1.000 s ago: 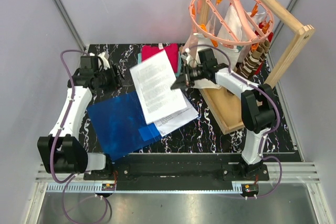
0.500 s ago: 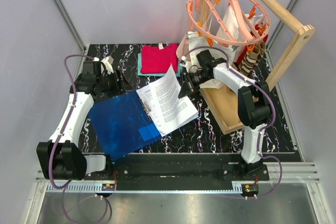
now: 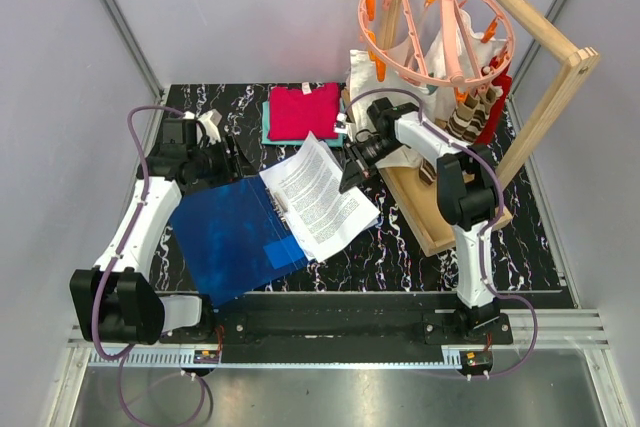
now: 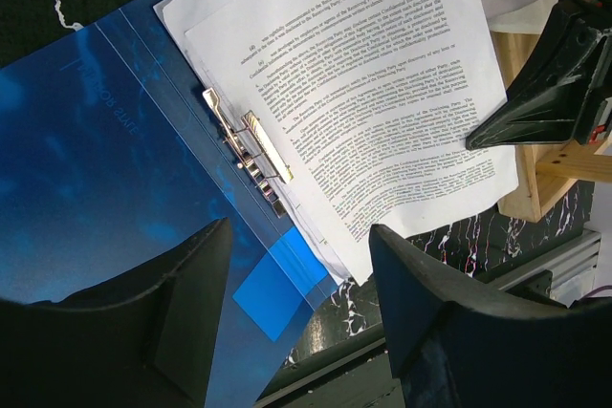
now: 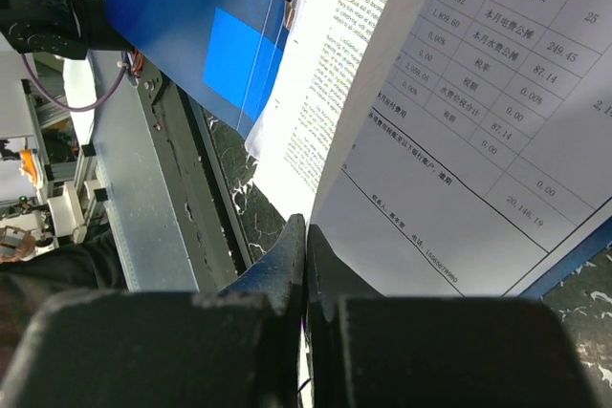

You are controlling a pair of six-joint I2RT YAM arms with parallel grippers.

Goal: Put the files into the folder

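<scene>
"So, how many folders do you count?"

"One. The folder (image 3: 225, 237) lies open and flat on the table (image 3: 400, 257), with one metal clip (image 4: 251, 155) at its spine."

"And the files?"

"The files (image 3: 320, 207) make one stack on the folder's right half, just beside the clip. At least two sheets show. The exact number I cannot tell."

"Pincers?"

"Two. The right pincer (image 5: 304, 236) is pressed together on the right edge of the top sheet (image 4: 382, 112), which curls up off the stack there. The left pincer (image 4: 301, 236) hangs spread above the folder, touching nothing."

"Anything else?"

"One pile of folded clothes (image 3: 300, 112), red upon teal, lies at the far edge. One wooden rack (image 3: 425, 222) stands at the right."
</scene>
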